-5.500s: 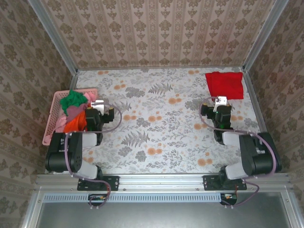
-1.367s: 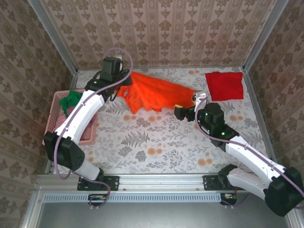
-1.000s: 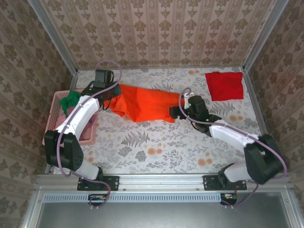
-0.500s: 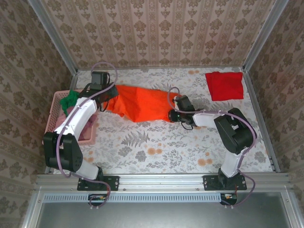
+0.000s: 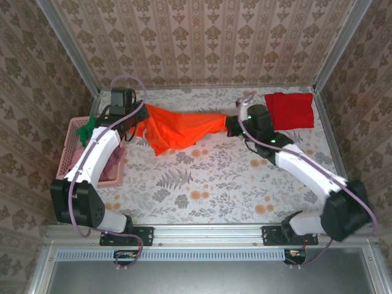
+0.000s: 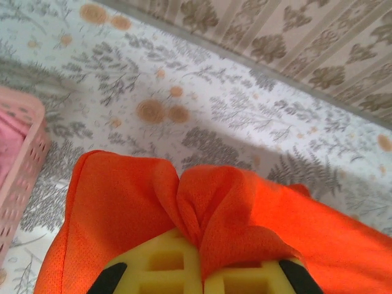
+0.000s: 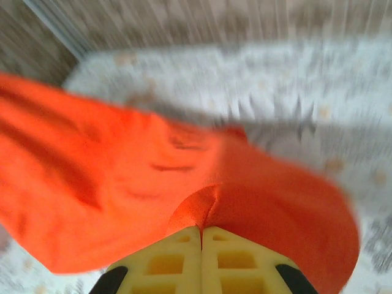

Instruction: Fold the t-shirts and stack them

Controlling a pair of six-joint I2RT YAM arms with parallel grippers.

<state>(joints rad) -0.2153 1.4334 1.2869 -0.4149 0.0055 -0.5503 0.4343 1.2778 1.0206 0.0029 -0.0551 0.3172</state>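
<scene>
- The flowered table (image 5: 202, 177) carries a pink basket (image 5: 64, 168), with a green shirt (image 5: 90, 126) waiting inside.
- Beside the basket, the orange t-shirt (image 5: 180, 127) hangs stretched and unfolded; the left gripper (image 6: 201, 260) and the right gripper (image 7: 201, 245) each pinch one edge.
- Well apart from the basket, the red t-shirt (image 5: 289, 110) lies folded: one done, I judge.

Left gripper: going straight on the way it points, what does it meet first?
The left gripper is shut on the orange t-shirt, so that cloth comes first; beyond it, probably the flowered table, short of the back wall. Depth is unclear.
</scene>
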